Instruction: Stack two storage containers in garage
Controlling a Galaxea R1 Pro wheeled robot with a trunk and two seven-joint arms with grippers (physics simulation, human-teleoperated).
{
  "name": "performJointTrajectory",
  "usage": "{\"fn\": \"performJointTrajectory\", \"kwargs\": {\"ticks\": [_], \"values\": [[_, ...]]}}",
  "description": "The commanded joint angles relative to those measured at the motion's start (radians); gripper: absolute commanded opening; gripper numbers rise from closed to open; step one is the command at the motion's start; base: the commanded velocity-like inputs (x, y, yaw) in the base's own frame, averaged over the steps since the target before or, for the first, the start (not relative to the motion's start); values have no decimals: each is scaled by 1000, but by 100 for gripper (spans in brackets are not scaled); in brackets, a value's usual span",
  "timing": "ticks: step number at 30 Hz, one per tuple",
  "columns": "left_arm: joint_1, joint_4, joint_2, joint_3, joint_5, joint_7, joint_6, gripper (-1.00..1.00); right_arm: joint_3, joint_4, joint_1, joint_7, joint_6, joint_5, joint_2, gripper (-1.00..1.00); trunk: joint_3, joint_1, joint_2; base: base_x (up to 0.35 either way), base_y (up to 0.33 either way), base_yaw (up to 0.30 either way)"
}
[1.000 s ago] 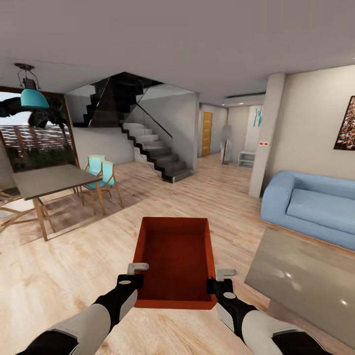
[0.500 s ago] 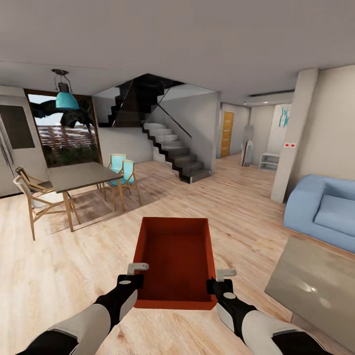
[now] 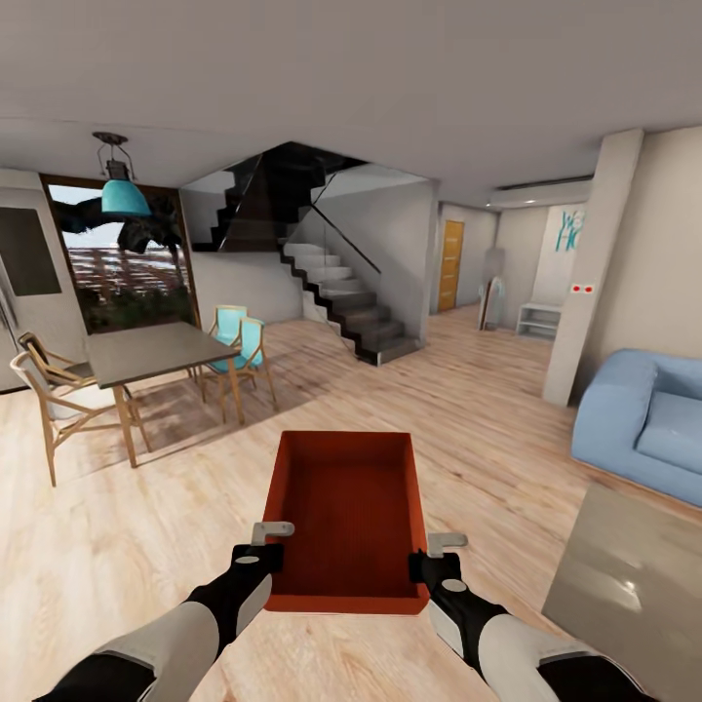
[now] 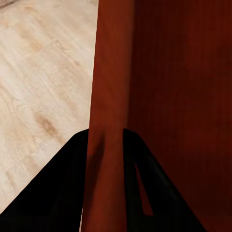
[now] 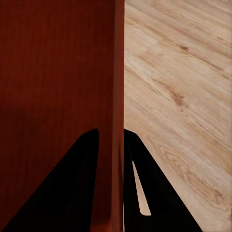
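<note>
The storage container (image 3: 348, 522), orange-red and lidless, hangs above the light wood-plank floor (image 3: 146, 526) of the living room, between the two hands. The left hand (image 3: 263, 548) is clamped on its left wall, the right hand (image 3: 434, 556) on its right wall. Beyond the container stand a staircase (image 3: 341, 302) and a dining table (image 3: 146, 353); a blue sofa (image 3: 643, 424) sits to its right.
</note>
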Motion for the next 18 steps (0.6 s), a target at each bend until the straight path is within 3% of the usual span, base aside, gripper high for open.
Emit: {"fn": "performJointTrajectory", "kwargs": {"ticks": [1,18], "values": [[-1,-15,4,57,-15,24,-71,-100,-24,4,0,-7,-3,-10,0,-100,-1,1,-1,324,0,0],[-1,-15,4,58,-15,24,-71,-100,-25,4,0,-7,-3,-11,-1,-100,-1,1,-1,324,57,0]]}}
